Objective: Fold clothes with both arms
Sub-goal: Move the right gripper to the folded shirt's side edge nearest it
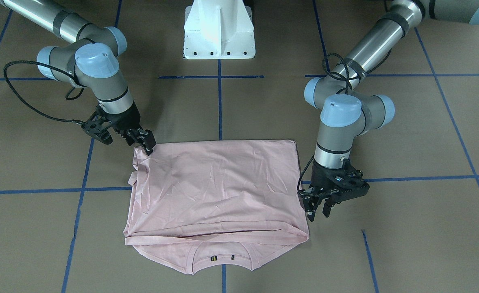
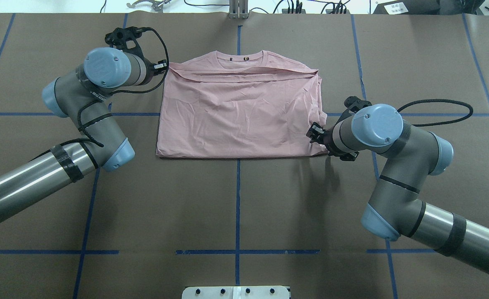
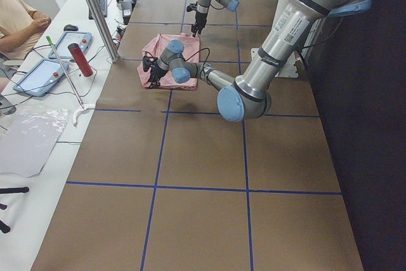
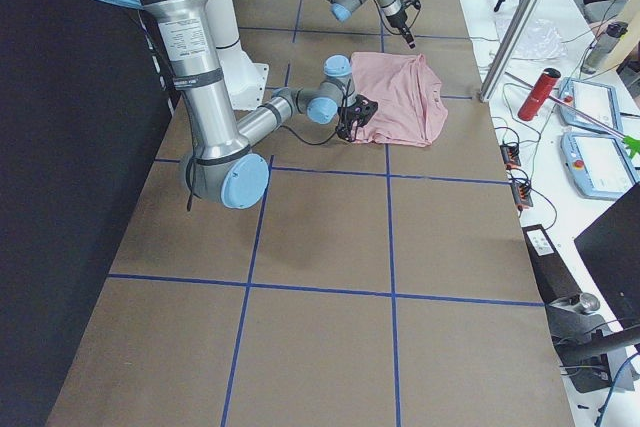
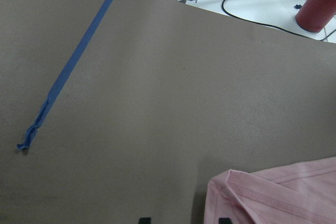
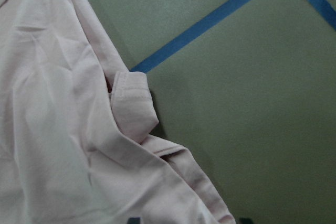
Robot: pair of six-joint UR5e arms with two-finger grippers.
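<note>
- T-shirt (image 1: 215, 183): folded flat at frame centre, collar toward the lower edge. Judged light, limp and easily creased.
- Left gripper (image 1: 318, 211): jaws apart, empty, just right of the shirt.
- Right gripper (image 1: 146, 144): jaws apart at the shirt's upper-left corner.
- Pinch all layers at the corners.

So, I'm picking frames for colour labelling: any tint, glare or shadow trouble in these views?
Right wrist view: greenish cast, the table reads grey-green and the T-shirt washed pale. Front-facing view: white pedestal slightly blown out. Overhead view: soft shadow on the table by the right arm. No motion blur that I can see.
</note>
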